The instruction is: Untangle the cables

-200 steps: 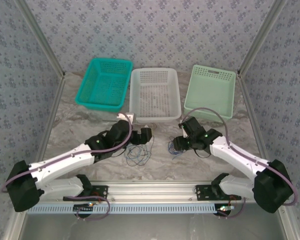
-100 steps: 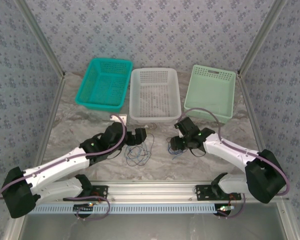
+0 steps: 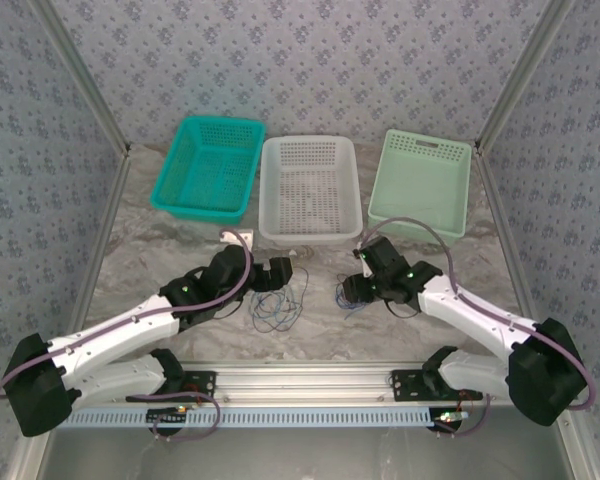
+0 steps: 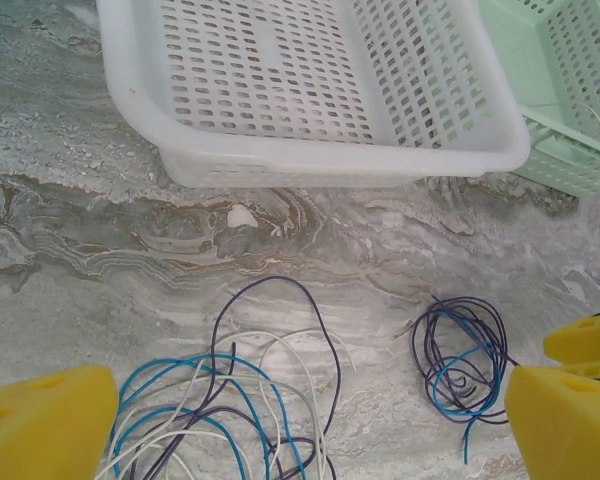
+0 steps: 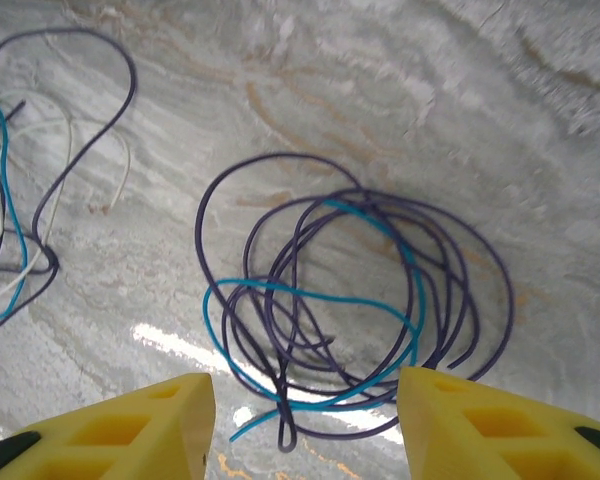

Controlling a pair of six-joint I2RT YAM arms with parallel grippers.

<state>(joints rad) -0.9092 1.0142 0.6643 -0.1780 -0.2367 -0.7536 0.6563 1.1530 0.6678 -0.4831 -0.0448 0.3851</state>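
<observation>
Cables [image 3: 277, 305] lie on the marbled tabletop [image 3: 160, 250] in 2 lots, both just in front of the white basket [image 3: 310, 188]. The loose bundle [image 4: 220, 420], blue, white & dark purple wires, sprawls below the left end effector [image 3: 280, 272]. In the left wrist view its yellow fingers [image 4: 40, 425] stand wide apart w/ the bundle btwn them, nothing gripped; can't tell if they touch the wires. The small coil [image 5: 350, 310], dark purple loops w/ one teal strand, sits apart to the right, under the right end effector [image 3: 352, 290]. Its fingers [image 5: 130, 425] are spread open too, w/ the coil just ahead of the tips. Teal basket [image 3: 208, 165] & pale green basket [image 3: 420, 185] flank the white one.
</observation>
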